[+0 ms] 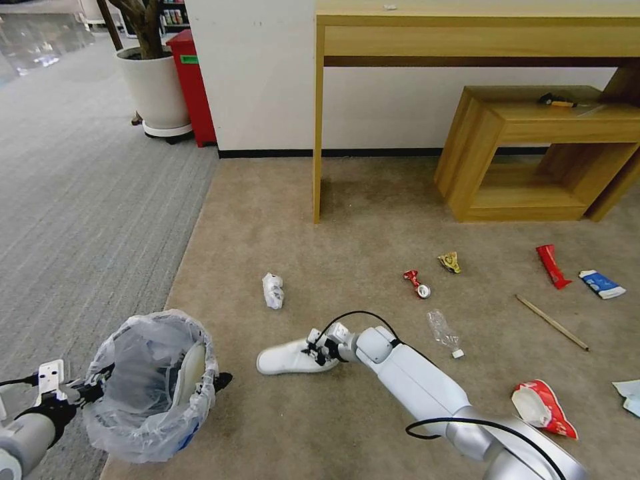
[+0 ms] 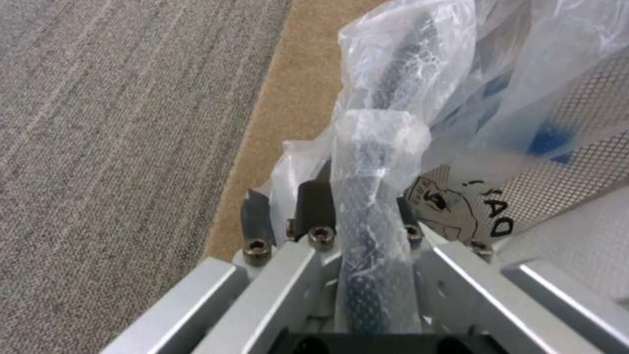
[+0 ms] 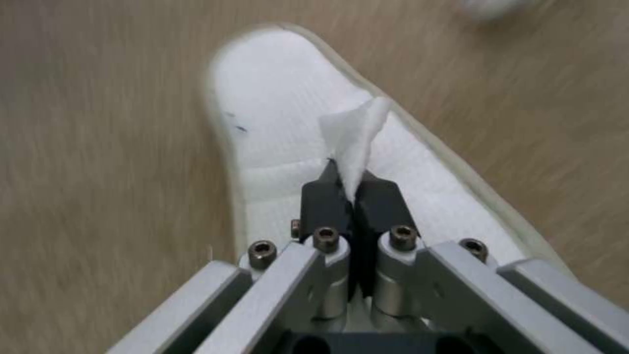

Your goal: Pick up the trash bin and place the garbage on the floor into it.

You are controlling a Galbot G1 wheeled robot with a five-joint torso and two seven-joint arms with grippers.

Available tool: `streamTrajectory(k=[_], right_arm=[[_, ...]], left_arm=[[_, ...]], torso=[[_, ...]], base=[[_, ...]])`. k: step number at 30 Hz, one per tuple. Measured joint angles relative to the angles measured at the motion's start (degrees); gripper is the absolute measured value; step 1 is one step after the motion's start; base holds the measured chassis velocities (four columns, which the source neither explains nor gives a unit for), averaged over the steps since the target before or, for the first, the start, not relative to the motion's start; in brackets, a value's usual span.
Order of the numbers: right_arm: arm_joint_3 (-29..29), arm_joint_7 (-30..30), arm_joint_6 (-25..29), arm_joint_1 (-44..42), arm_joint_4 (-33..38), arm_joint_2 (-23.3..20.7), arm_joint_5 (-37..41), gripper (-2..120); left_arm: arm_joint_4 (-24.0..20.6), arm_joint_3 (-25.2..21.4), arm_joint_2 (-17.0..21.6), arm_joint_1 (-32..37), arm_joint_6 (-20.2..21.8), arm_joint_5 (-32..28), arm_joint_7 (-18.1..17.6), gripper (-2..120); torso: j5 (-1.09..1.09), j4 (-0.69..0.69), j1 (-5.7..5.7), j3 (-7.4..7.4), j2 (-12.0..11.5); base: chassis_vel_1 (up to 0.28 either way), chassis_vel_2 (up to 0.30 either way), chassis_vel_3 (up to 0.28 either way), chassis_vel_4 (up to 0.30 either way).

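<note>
The trash bin (image 1: 157, 400), light grey with a crinkly plastic liner, sits at the lower left with a white slipper (image 1: 191, 372) inside. My left gripper (image 1: 90, 392) is shut on its bag-covered rim (image 2: 373, 162), the gripper (image 2: 363, 211) clamping it from both sides. My right gripper (image 1: 319, 350) is shut on a second white slipper (image 1: 288, 359) low over the beige floor (image 1: 347, 247); the gripper (image 3: 351, 189) pinches a fold of the slipper (image 3: 275, 98). Crumpled paper (image 1: 273, 291), a red can (image 1: 416, 283), a clear bottle (image 1: 445, 332) and a red-white cup (image 1: 543, 408) lie around.
A yellow wrapper (image 1: 450, 261), red wrapper (image 1: 552, 265), blue-white packet (image 1: 601, 284), wooden stick (image 1: 552, 323) and light-blue mask (image 1: 629, 393) lie to the right. A wooden desk (image 1: 320, 120) and low bench (image 1: 527, 153) stand behind. Grey striped carpet (image 1: 87, 200) lies left.
</note>
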Motion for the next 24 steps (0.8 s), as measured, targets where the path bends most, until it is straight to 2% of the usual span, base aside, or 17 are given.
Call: streamTrajectory(k=[2, 4, 5, 6, 9, 10, 12, 15, 19, 21, 22, 24], right_arm=[[2.9, 0.9, -1.0, -0.9, 4.6, -1.2, 2.3, 0], [4.1, 1.4, -1.4, -1.2, 6.4, -1.6, 3.2, 0], [6.0, 2.0, -2.4, -1.6, 9.9, -2.4, 4.8, 0], [6.0, 2.0, -2.4, -1.6, 9.9, -2.4, 4.8, 0], [10.2, 3.2, -5.1, -2.4, 19.8, -4.3, 9.7, 0], [10.2, 3.2, -5.1, -2.4, 19.8, -4.3, 9.7, 0], [12.7, 3.8, -6.3, -2.7, 25.3, -5.1, 12.4, 0], [14.2, 5.2, -7.3, -2.7, 30.1, -5.3, 16.1, 0], [14.4, 7.3, -8.8, -1.8, 36.9, -4.6, 21.3, 0], [12.0, 10.1, -10.6, -1.2, 42.4, -3.8, 26.4, 0], [12.0, 10.1, -10.6, -1.2, 42.4, -3.8, 26.4, 0], [6.8, 13.0, -11.1, -1.1, 46.2, -2.8, 30.5, 0]], left_arm=[[0.0, 0.0, 0.2, 0.0, 0.0, 0.0, 0.0, 0], [0.0, 0.0, 0.3, 0.0, 0.0, 0.0, 0.0, 0], [0.0, 0.0, 0.3, -0.2, 0.0, 0.0, 0.0, 0], [0.0, 0.0, 0.3, -0.2, 0.0, 0.0, 0.0, 0], [0.1, 0.7, 0.3, -0.7, 0.0, 0.0, -0.1, 0], [0.1, 0.7, 0.3, -0.7, 0.0, 0.0, -0.1, 0], [0.1, 1.3, 0.3, -0.9, 0.0, 0.3, -0.2, 0], [0.2, 2.2, 0.3, -1.2, 0.0, 0.5, -0.6, 0], [0.3, 3.9, 0.6, -1.8, 0.0, 0.8, -1.1, 0], [0.7, 5.4, 0.9, -2.4, 0.0, 0.8, -1.8, 0], [0.7, 5.4, 0.9, -2.4, 0.0, 0.8, -1.8, 0], [1.3, 7.2, 1.3, -3.3, 0.0, 0.9, -2.6, 0]], torso=[[0.00, 0.00, 0.00, 0.00, 0.0], [0.00, 0.00, 0.00, 0.00, 0.0], [0.00, -0.01, 0.00, 0.00, 0.0], [0.00, -0.01, 0.00, 0.00, 0.0], [0.00, -0.01, 0.00, 0.00, 0.0], [0.00, -0.01, 0.00, 0.00, 0.0], [0.00, -0.01, 0.00, -0.01, 0.0], [-0.01, -0.02, 0.00, 0.00, 0.0], [-0.01, -0.01, 0.00, -0.01, 0.0], [-0.02, 0.00, 0.00, -0.01, 0.0], [-0.02, 0.00, 0.00, -0.01, 0.0], [-0.01, 0.00, 0.00, -0.01, 0.0]], base=[[0.000, 0.000, 0.000, 0.000], [0.000, 0.000, 0.000, 0.000], [0.000, 0.000, 0.000, 0.000], [0.000, 0.000, 0.000, 0.000], [0.000, 0.000, 0.000, 0.000], [0.000, 0.000, 0.000, 0.000], [0.000, 0.000, 0.000, 0.000], [0.000, 0.000, 0.000, 0.000], [0.000, 0.000, 0.000, 0.000], [0.000, 0.000, 0.000, 0.000], [0.000, 0.000, 0.000, 0.000], [0.000, 0.000, 0.000, 0.000]])
